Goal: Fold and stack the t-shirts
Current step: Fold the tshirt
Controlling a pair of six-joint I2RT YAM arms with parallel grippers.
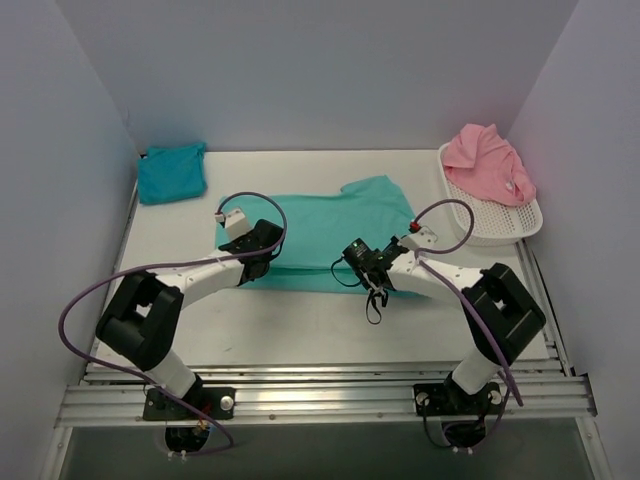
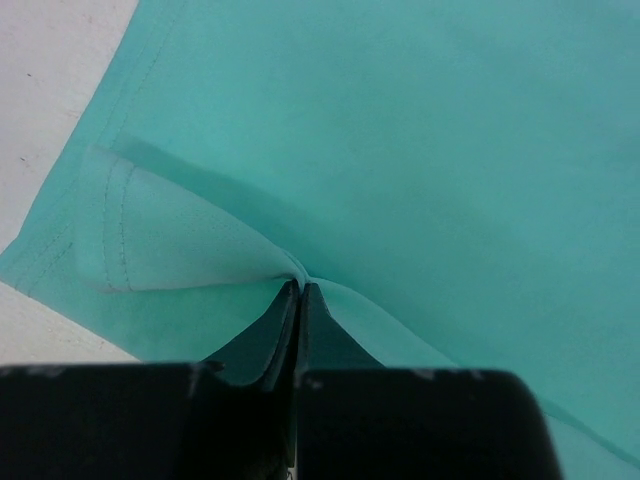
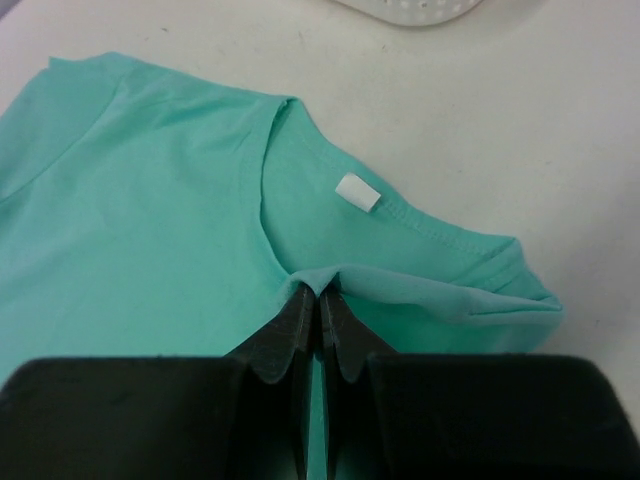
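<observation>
Black-fingered, the left gripper [image 2: 300,287] is pressed together on a pinch of the sea-green soft cloth t-shirt [image 2: 420,150], close to a stitched hem corner that is turned over and shows its paler inner side. The right gripper [image 3: 320,292] is likewise closed on a small raised fold of the same shirt, at the neckline just below the small white label [image 3: 357,192] sewn inside the collar. A sleeve lies doubled over to the right of its fingers.

The sea-green shirt lies spread flat in the middle of the white table [image 1: 300,330], between the two arms. A darker turquoise-blue t-shirt [image 1: 172,172] sits folded at the far left corner, well apart. A pink t-shirt [image 1: 487,162] is bunched in the white plastic mesh basket [image 1: 500,222] at the far right, draped over its far rim.
</observation>
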